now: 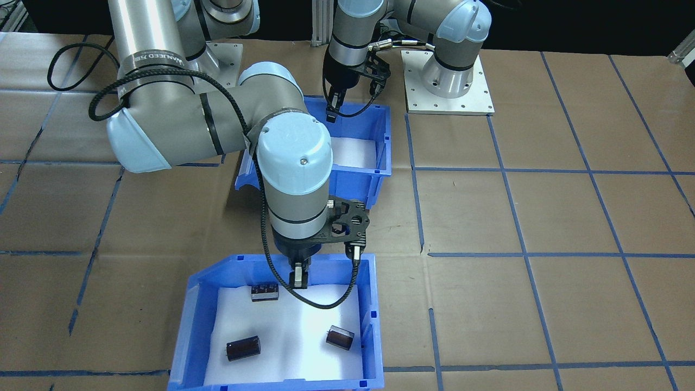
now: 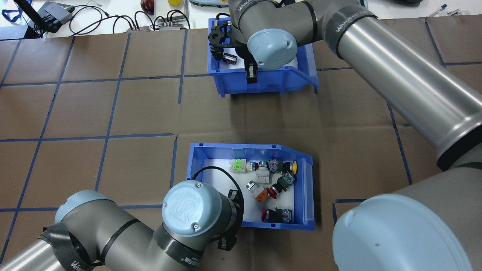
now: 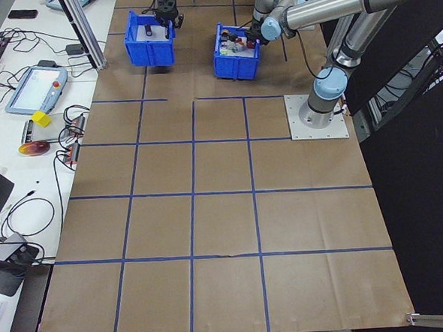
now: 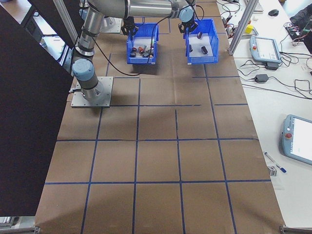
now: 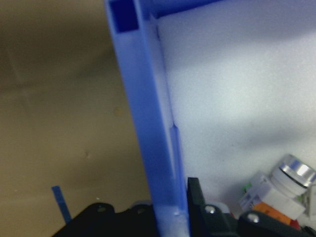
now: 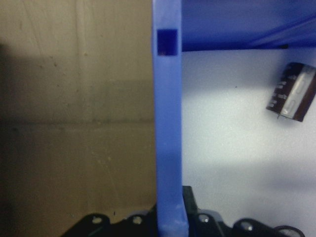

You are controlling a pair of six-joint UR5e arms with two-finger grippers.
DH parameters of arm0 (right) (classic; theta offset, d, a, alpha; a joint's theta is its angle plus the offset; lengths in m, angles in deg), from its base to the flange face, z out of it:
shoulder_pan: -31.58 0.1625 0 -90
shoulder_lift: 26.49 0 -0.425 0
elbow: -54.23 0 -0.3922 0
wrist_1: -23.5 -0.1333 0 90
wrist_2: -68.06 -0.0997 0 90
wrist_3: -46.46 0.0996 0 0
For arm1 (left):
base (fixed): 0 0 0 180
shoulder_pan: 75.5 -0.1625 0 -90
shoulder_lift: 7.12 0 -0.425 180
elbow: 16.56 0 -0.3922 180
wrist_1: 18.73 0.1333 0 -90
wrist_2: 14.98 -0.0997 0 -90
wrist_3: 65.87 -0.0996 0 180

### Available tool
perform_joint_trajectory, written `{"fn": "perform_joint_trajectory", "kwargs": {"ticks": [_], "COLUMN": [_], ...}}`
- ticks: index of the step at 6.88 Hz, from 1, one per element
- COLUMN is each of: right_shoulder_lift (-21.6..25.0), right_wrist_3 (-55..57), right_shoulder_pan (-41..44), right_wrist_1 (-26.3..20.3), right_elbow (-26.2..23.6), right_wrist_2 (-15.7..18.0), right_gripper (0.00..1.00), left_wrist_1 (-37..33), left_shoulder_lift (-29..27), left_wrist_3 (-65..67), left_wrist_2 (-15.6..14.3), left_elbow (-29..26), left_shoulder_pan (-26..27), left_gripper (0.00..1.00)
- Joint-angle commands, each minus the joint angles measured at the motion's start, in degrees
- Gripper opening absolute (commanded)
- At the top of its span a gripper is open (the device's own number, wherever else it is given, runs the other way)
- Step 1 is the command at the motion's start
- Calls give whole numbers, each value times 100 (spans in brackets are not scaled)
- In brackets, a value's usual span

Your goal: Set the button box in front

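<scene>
Gripping the rear wall of the button box [image 2: 250, 184] with the left pincer [image 2: 226, 241], fingers [image 5: 197, 207] straddling the blue rim, one inside against the white liner, one outside. Held up off the tabletop [image 2: 113, 113], on the robot's side of the dark-parts bin [image 2: 263, 71], well apart from it. Clamping that bin's near wall likewise with the right pincer [image 1: 298, 278], jaws closed across the rim in the wrist view. Resting loose on the liner, switches [image 2: 269, 177] in red, yellow, orange and green.

Swapping the two bins from here looks risky: arms crossing paths and colliding if both travel at once. Holding each bin by a single thin wall, likely tilting under its own weight now that it is lifted, spilling switches through the open front. Slipping off the smooth plastic rim also possible if the grip is shallow.
</scene>
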Motion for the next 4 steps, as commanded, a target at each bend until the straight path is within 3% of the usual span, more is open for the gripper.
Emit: {"fn": "perform_joint_trajectory", "kwargs": {"ticks": [1,3,4], "right_shoulder_lift": [359,806,1087], "right_wrist_3": [-613,-1209,-1543], "right_shoulder_pan": [-778,-1481,-1894], "right_wrist_1": [-97,-89,-80], "right_elbow": [-173,-707,-1032], "right_wrist_2": [99,73,38], "right_gripper": [8,8,8], "left_wrist_1": [-31,-14,30], "left_shoulder_lift": [37,-365,-959], "left_wrist_3": [-496,-806,-798], "left_wrist_2": [-75,-83,-92], "left_elbow": [-217,-655,-1197], "left_shoulder_pan": [-854,-1462,-1473], "left_gripper": [0,0,0]}}
